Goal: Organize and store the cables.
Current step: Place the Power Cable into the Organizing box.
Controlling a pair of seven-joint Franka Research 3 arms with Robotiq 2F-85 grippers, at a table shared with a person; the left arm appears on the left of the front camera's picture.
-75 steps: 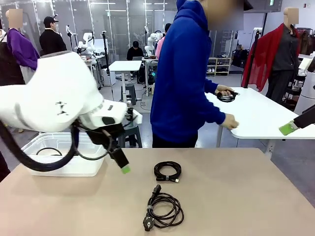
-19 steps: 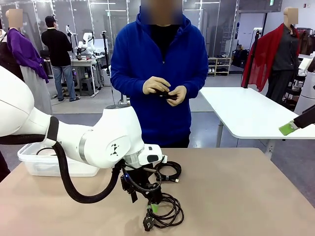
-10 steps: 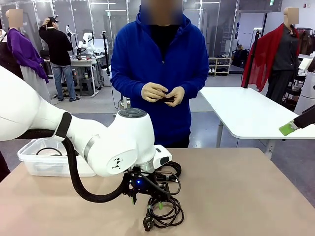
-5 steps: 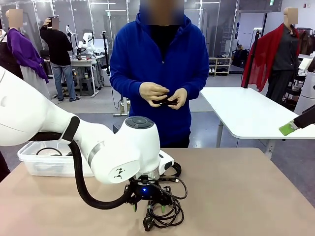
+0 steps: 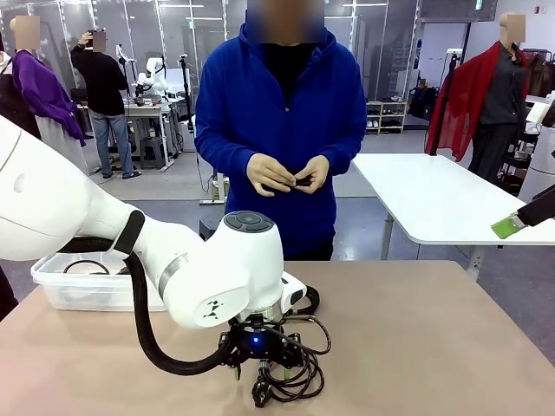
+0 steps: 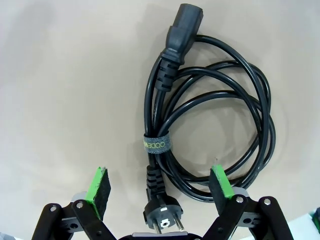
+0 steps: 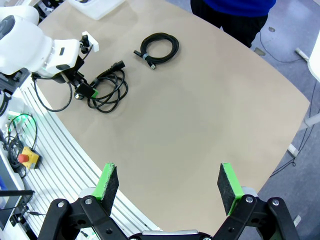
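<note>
A wide tan table (image 5: 434, 347) takes up the foreground of a workshop hall. A person (image 5: 277, 113) in a blue hoodie stands at its far edge, both hands together at chest height around something small and dark, possibly a cable. A white table (image 5: 434, 204) stands behind on the right. A clear bin (image 5: 61, 295) sits at the tan table's far left corner with a thin dark loop inside. Near the robot's edge lies the power cord (image 6: 252, 100), thick and black, wound in loose loops. It is bound by a tie (image 6: 156, 143) with green lettering, with a chunky connector (image 6: 182, 25) at one end and a round two-pin plug (image 6: 161, 212) at the other. A thin coil (image 7: 159, 48), smaller and tighter, lies just beyond it, apart from it. The left gripper (image 6: 159, 172) hangs low over the cord's plug end, its fingers spread wide on either side of the plug and clamped on nothing. Whether one pad grazes a loop is unclear. The right gripper (image 7: 167, 170) hovers high above the table, fingers equally wide, empty.
</note>
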